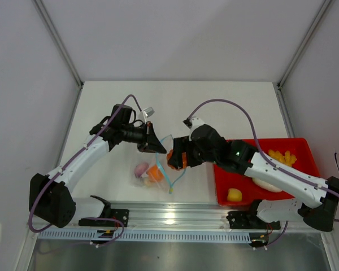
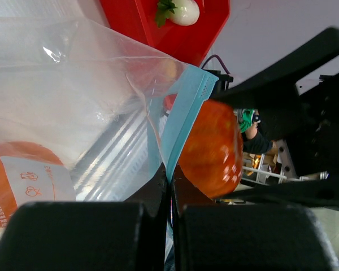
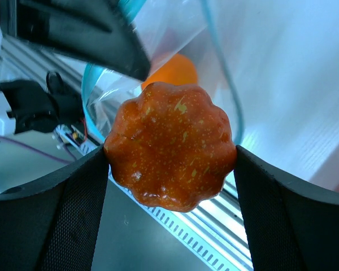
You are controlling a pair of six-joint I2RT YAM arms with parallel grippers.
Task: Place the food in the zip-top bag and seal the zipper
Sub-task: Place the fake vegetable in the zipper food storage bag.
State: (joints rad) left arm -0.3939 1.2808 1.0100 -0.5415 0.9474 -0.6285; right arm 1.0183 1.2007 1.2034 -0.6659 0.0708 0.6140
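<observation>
White bench [image 1: 214, 101] | left end effector [image 2: 169, 179] clenched on zipper [image 2: 183, 113], we hold zip-top bag [image 2: 73, 96] mouth open | right end effector [image 3: 169, 164] grasping pumpkin [image 3: 169, 141] at mouth for drop-in

My top camera looks down from high up on the whole table [image 1: 214, 101], and my two wrist cameras sit very close, both seeing the orange pumpkin [image 2: 210, 148] by the bag [image 2: 73, 84].

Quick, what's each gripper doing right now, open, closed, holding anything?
Left gripper: closed, pinching the zip-top bag at its blue zipper edge.
Right gripper: closed on the orange pumpkin.
</observation>
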